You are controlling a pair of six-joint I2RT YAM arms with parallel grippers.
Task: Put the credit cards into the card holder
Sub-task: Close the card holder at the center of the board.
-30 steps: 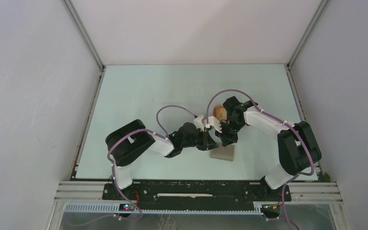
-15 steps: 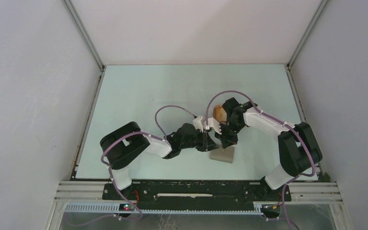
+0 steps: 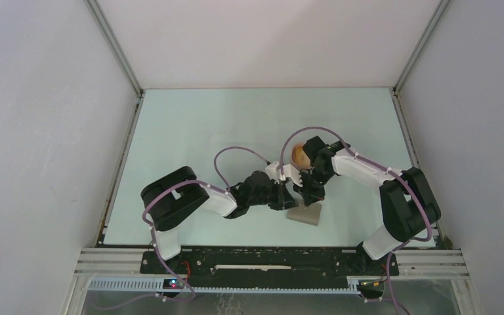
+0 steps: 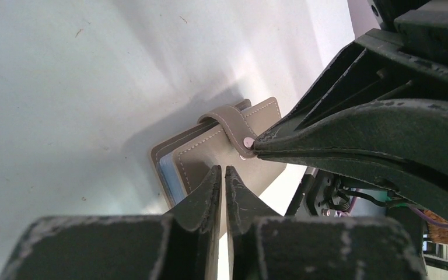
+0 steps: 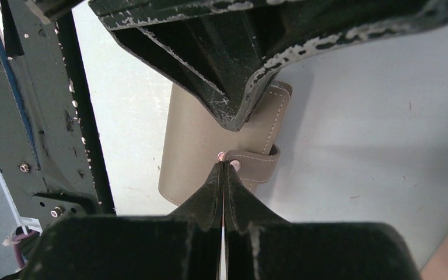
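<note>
**Both pincers on the closed card holder**

Since a second ago the left arm's elbow has shifted slightly toward the table's near edge, and the right wrist has edged a little left. The card holder has hardly moved.

The table (image 3: 236, 118) carries both arms, which bend inward and meet right of centre, close to its near edge. The peach tray (image 3: 298, 153) lies just beyond the right wrist. The card holder (image 3: 304, 214) lies flat and folded under the two pincers, with its strap (image 4: 228, 118) wrapped over one edge.

The right gripper (image 5: 224, 165) has its fingers pressed together, and their tips rest at the strap's snap. The left gripper (image 4: 223, 170) shows only a thin slit between its fingers, tips over the cover. Whether it pinches the cover cannot be told.

A light blue card (image 4: 163, 172) shows as a sliver between the covers.
</note>
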